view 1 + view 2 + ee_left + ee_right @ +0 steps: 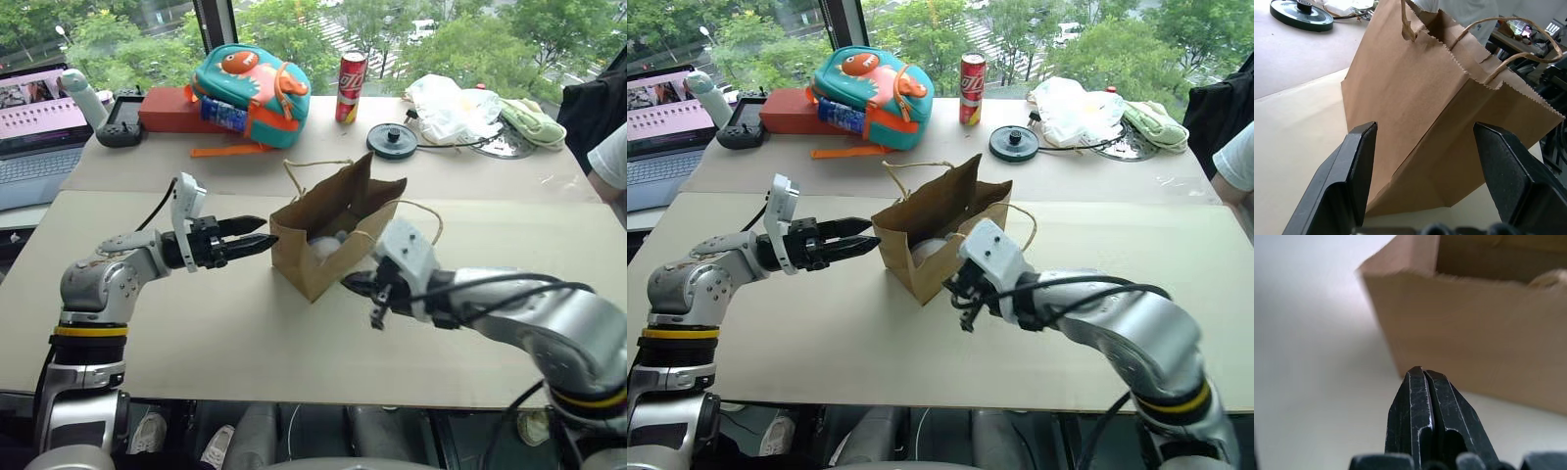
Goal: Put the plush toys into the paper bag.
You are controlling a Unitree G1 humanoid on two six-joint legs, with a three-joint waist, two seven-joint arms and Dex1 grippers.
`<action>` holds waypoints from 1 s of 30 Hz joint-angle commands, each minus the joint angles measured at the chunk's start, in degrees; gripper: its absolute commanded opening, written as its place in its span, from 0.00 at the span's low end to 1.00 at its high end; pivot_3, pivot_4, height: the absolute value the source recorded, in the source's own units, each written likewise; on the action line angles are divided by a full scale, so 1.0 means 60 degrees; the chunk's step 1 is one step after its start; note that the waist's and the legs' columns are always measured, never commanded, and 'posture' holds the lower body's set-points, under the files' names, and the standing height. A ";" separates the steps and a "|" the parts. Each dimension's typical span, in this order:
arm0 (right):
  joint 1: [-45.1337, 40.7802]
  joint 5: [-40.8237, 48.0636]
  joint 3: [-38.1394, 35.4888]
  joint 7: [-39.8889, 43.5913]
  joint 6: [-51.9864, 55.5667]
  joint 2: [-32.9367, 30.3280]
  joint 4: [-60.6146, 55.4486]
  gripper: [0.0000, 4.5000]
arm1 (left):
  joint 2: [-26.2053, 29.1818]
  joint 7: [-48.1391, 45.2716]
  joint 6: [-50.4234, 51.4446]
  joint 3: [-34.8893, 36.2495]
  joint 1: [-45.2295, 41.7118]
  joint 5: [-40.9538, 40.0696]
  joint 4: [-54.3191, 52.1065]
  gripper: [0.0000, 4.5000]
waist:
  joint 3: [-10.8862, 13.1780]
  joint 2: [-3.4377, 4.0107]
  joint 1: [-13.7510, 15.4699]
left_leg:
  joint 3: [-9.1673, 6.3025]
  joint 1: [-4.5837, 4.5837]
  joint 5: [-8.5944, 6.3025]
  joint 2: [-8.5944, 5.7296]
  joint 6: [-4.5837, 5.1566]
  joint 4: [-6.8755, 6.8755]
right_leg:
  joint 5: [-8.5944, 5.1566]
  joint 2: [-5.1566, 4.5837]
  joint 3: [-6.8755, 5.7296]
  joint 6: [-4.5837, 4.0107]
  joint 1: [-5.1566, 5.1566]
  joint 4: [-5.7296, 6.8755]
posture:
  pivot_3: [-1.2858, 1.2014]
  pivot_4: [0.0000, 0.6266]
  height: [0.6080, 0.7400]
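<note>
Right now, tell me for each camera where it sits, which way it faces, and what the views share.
Head stereo pair: looks forward and down over the table; both arms show, left gripper and right gripper flanking the paper bag.
Left wrist: looks along its open fingers at the bag's side.
Right wrist: looks along its shut fingers at the bag's lower wall.
Shared: every view holds the paper bag.

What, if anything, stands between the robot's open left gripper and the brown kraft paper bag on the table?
Nothing visible does. The left gripper, fingers apart, points level at the near side of the brown kraft paper bag, with only bare beige tabletop beneath. The shut right gripper sits at the bag's other side.
</note>
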 commanded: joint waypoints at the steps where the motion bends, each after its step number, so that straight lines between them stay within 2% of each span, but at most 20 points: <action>1: -0.0317 -0.0566 0.0158 -0.0193 -0.0455 0.0347 0.0237 0.01 | 0.0127 -0.0190 -0.0178 0.0006 -0.0167 0.0031 -0.0091 0.74 | 0.0000 0.0000 0.0018 | -0.0002 0.0000 0.0000 0.0000 0.0000 -0.0001 | 0.0000 0.0000 -0.0003 0.0000 0.0002 0.0000 | 0.52 0.24 0.99; 5: -0.0805 -0.1125 0.0469 -0.0236 -0.0708 0.0898 0.0959 0.01 | 0.0062 -0.0266 -0.0177 -0.0188 -0.0154 0.0043 -0.0254 0.74 | 0.0000 0.0000 0.0023 | -0.0006 -0.0011 0.0000 -0.0003 0.0001 0.0000 | 0.0001 -0.0004 -0.0006 -0.0001 -0.0002 -0.0004 | 0.52 0.24 0.99; 13: -0.1129 -0.1596 0.0610 -0.0037 -0.0793 0.1340 0.1490 0.01 | 0.0226 -0.0598 -0.0468 -0.0667 0.0400 0.0207 -0.1245 0.74 | 0.0000 0.0000 0.0016 | -0.0010 -0.0009 0.0000 0.0000 0.0001 -0.0002 | 0.0001 -0.0002 -0.0010 -0.0002 -0.0002 0.0001 | 0.52 0.24 0.99; 30: -0.1846 -0.2190 0.1203 0.0592 -0.0759 0.1914 0.2102 0.01 | -0.0427 0.0297 -0.0843 -0.0801 0.0325 0.0600 -0.1462 0.74 | 0.0000 0.0000 0.0001 | -0.0010 -0.0003 0.0000 -0.0001 0.0001 0.0000 | 0.0002 -0.0002 -0.0011 -0.0002 0.0000 0.0006 | 0.52 0.24 0.99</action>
